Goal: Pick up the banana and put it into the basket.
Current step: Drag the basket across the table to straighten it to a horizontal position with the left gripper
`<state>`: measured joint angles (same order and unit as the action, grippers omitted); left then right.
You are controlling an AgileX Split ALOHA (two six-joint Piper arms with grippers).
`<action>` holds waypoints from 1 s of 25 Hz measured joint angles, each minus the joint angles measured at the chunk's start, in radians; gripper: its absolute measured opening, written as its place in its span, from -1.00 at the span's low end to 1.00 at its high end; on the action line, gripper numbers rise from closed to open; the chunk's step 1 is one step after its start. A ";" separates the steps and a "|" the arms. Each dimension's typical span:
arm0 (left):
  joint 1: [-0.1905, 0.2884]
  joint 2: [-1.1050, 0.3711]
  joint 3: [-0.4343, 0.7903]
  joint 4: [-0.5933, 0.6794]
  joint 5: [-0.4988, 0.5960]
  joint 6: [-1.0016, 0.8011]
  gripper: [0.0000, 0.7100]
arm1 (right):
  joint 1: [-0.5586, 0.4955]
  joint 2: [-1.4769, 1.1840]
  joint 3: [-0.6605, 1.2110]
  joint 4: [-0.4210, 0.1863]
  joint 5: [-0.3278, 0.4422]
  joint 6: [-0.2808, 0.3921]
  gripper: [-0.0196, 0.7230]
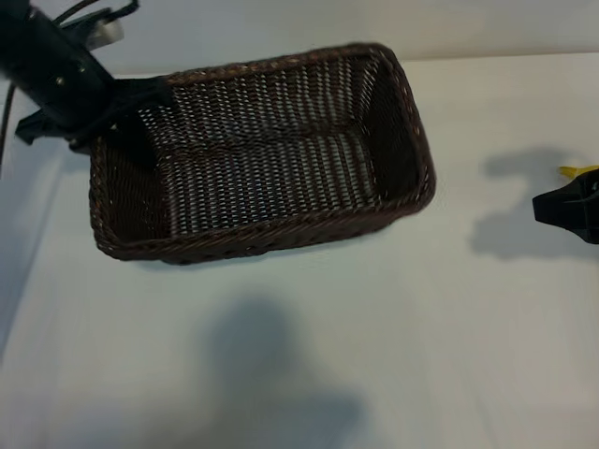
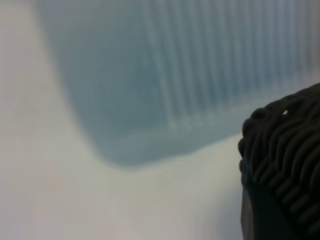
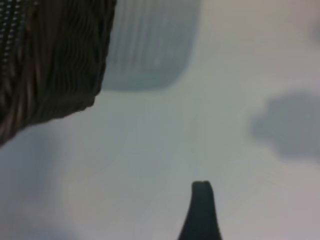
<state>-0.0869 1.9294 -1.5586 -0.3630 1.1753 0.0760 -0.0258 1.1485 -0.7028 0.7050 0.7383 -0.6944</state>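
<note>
My left arm sits at the far left corner of the basket (image 1: 262, 150), with my left pincer (image 1: 140, 117) lying dark against the rim there. It grips the basket's rim; no yellow shows between its tips, and my left wrist view gives only a bit of wicker weave and the pale counter (image 1: 281, 355). My right pincer (image 1: 566, 206) is parked at the right edge, well apart from the basket, its jaws standing wide and holding nothing; one dark fingertip (image 3: 201, 200) pokes into its own wrist view above bare counter. The banana I can only just make out: the basket's floor looks bare, and something yellow lies on the counter by my right pincer. The little yellow patch by my right pincer seems to be fruit, not part of the arm. So I judge the step to be the carry of the basket itself. Next I would need to set the basket down on the counter and let go of its rim.
</note>
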 joint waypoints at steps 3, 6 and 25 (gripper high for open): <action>0.000 0.048 -0.051 0.000 0.000 0.019 -0.46 | 0.000 0.000 0.000 0.000 0.000 0.000 0.62; -0.008 0.073 -0.060 0.001 0.000 0.026 -0.46 | 0.000 0.000 0.000 0.000 0.000 0.000 0.62; -0.184 0.249 -0.064 0.044 -0.089 0.011 -0.46 | 0.000 0.000 0.000 0.000 0.000 0.000 0.62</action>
<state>-0.2706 2.1786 -1.6223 -0.3185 1.0865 0.0866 -0.0258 1.1485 -0.7028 0.7050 0.7383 -0.6944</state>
